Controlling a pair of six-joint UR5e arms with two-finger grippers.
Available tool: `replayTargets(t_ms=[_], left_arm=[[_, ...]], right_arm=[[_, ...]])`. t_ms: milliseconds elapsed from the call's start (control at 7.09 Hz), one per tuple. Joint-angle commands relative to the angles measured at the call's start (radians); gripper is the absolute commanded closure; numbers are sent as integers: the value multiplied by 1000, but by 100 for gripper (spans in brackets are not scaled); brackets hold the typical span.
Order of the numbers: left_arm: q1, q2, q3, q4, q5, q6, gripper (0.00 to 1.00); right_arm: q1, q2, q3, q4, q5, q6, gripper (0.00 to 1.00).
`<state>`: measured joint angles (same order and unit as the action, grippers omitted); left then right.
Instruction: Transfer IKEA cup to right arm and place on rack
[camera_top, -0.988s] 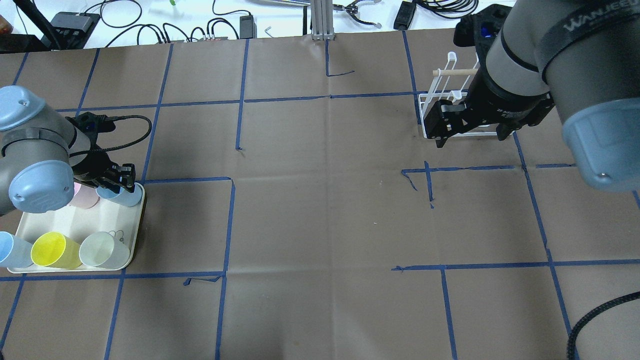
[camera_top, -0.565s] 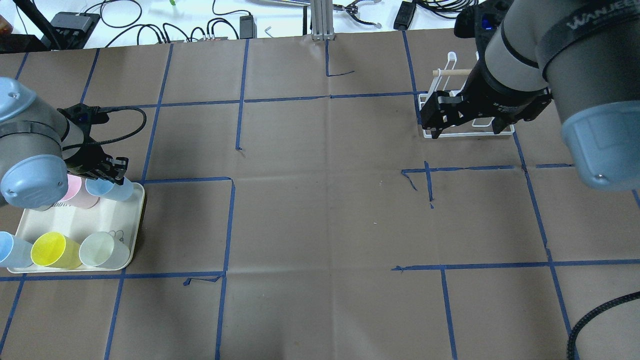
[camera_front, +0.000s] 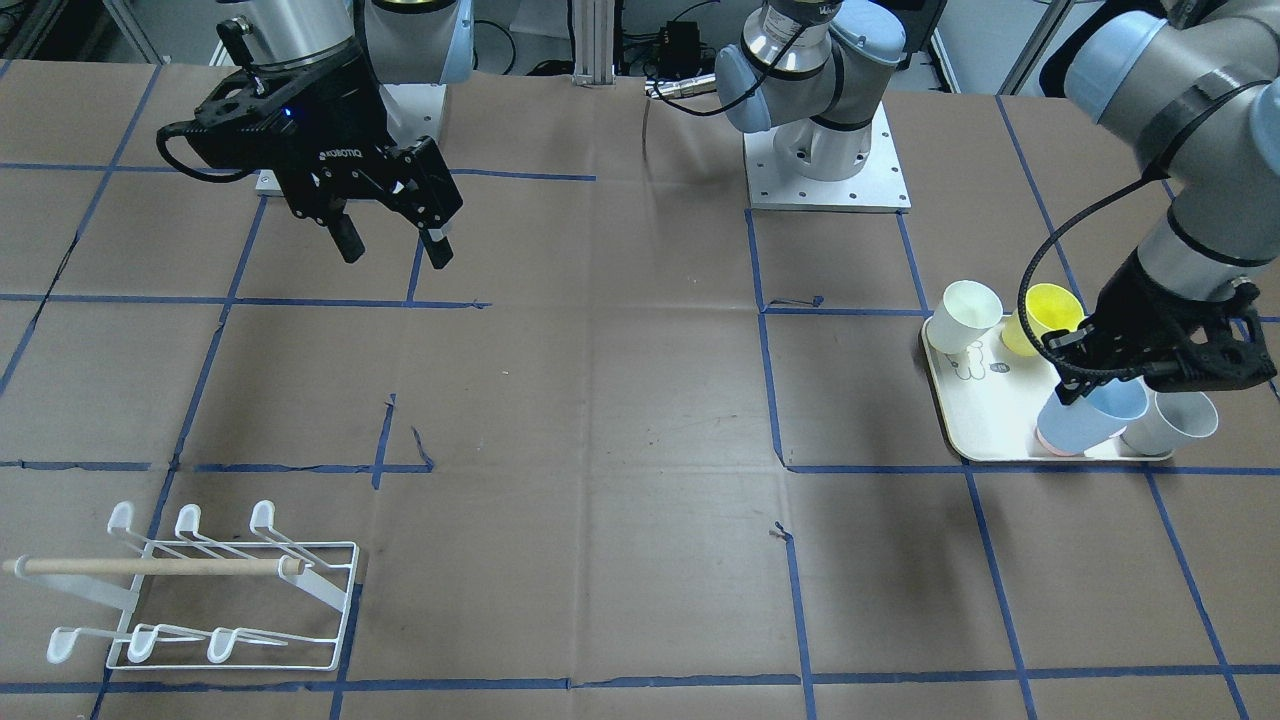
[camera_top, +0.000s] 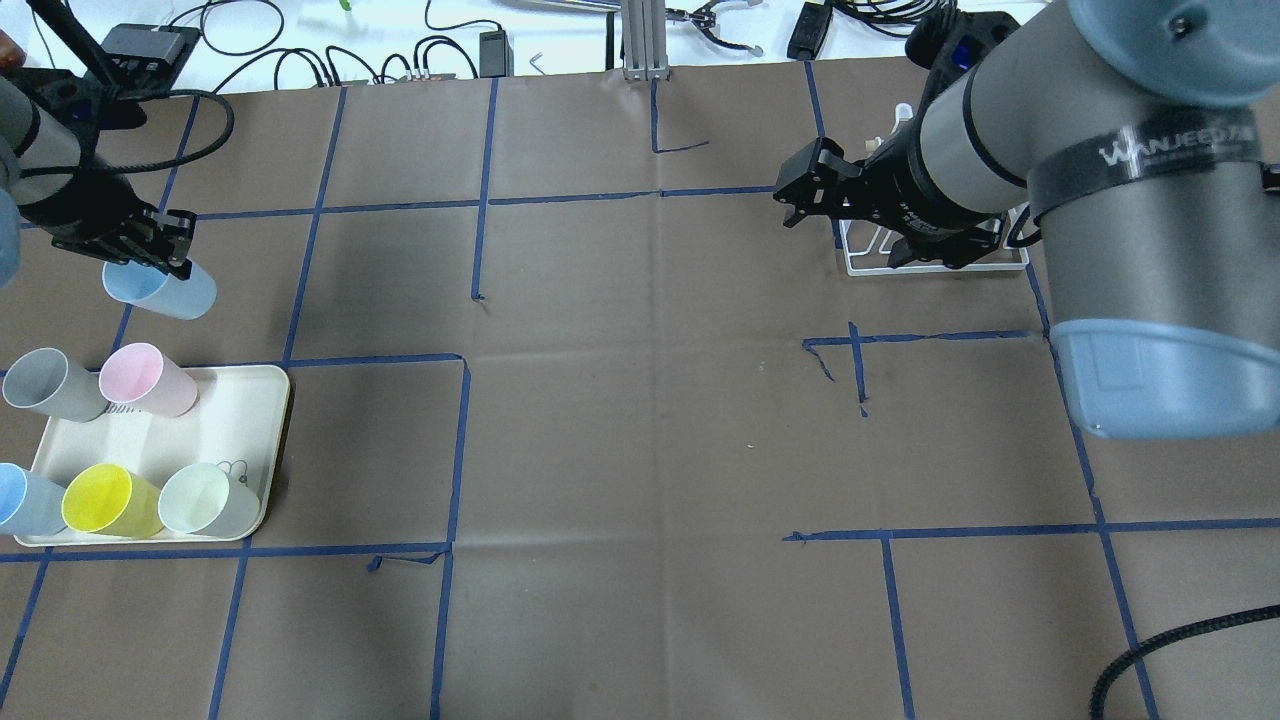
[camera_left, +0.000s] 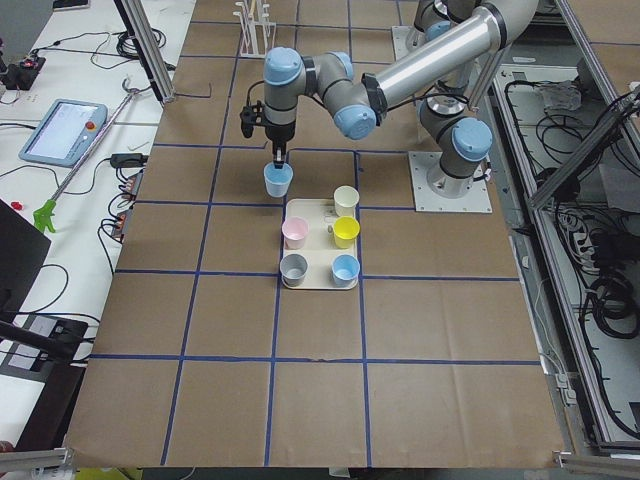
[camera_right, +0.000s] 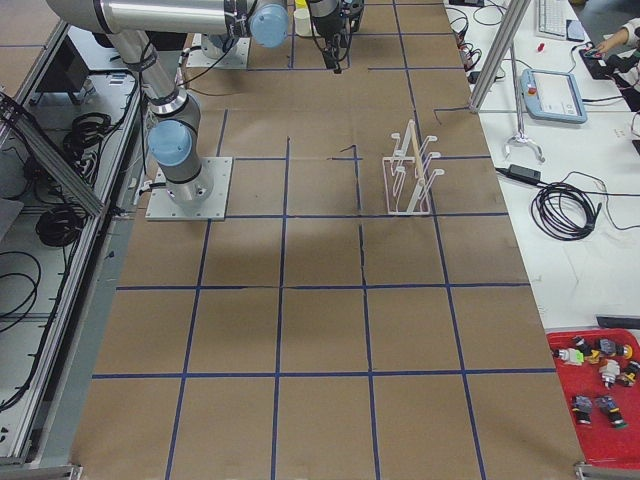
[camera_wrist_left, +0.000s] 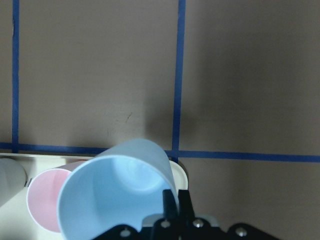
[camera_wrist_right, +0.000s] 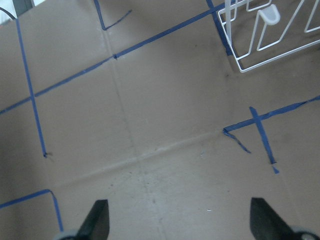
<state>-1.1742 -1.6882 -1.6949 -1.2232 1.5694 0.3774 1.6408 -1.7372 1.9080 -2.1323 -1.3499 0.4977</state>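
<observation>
IKEA cup — pinched in left gripper (right arm band: WANJEED).

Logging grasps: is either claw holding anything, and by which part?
The left claw grips the light-blue cup by its rim; the right claw is open and empty.

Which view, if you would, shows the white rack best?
Exterior front-facing: the rack stands whole, unobstructed and fairly large. Overhead, the right arm hides most of it; exterior right shows it small; right wrist, one corner.

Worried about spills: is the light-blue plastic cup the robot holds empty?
Empty: the left wrist view looks into the light-blue plastic cup, showing only bare bottom.
</observation>
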Motion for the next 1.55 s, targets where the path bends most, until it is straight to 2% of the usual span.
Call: replayTargets(t_ms=[0, 141, 282, 565, 847, 988, 1129, 1411], left_arm=[[-53, -10, 122, -101, -8, -14, 100], [-57, -11, 129, -81, -47, -9, 100], [-59, -8, 120, -8, -143, -9, 100], [-71, 13, 81, 170, -363, -6, 100], [-74, 42, -12, 319, -634, -3, 100], [-76, 45, -88, 488, -743, 0, 100], [-106, 45, -179, 669, -814, 0, 100], [-194, 15, -325, 1042, -857, -9, 100]], right_arm=[[-1, -10, 141, -301, 75, 177, 0], [-7, -1, 207, -466, 153, 249, 0], [-9, 2, 256, -574, 196, 350, 0], [-9, 13, 316, -772, 198, 510, 1], [-7, 75, 351, -978, 204, 620, 1], [-7, 132, 356, -1070, 244, 657, 1], [-6, 204, 356, -1178, 282, 717, 1], [2, 289, 358, -1345, 318, 806, 0]])
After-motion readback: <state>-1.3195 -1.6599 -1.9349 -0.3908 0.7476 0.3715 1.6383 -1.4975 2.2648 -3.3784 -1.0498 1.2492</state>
